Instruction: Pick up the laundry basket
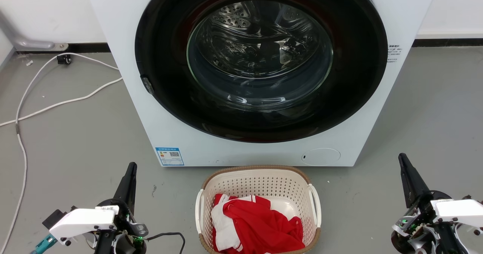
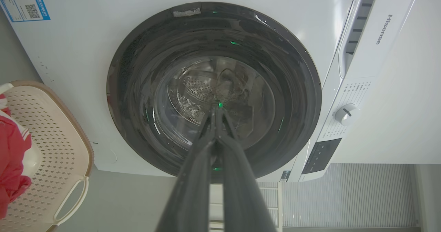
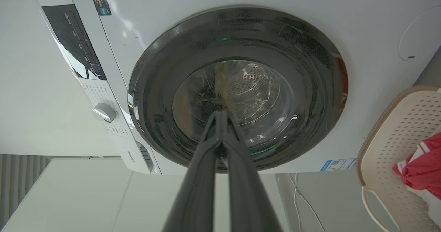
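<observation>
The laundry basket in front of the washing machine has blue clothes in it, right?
Not blue: the head view shows the clothes in the laundry basket are red and white. It does stand in front of the washing machine.

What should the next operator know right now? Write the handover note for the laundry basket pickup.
Left gripper: shut, empty, to the basket's left, apart from it.
Right gripper: shut, empty, to the basket's right, apart from it.
Laundry basket: on the floor in front of the washing machine, between the grippers, red and white clothing inside.
Done: nothing gripped, basket not lifted.
Left: open both grippers, probably take the white side handles, then lift.
</observation>
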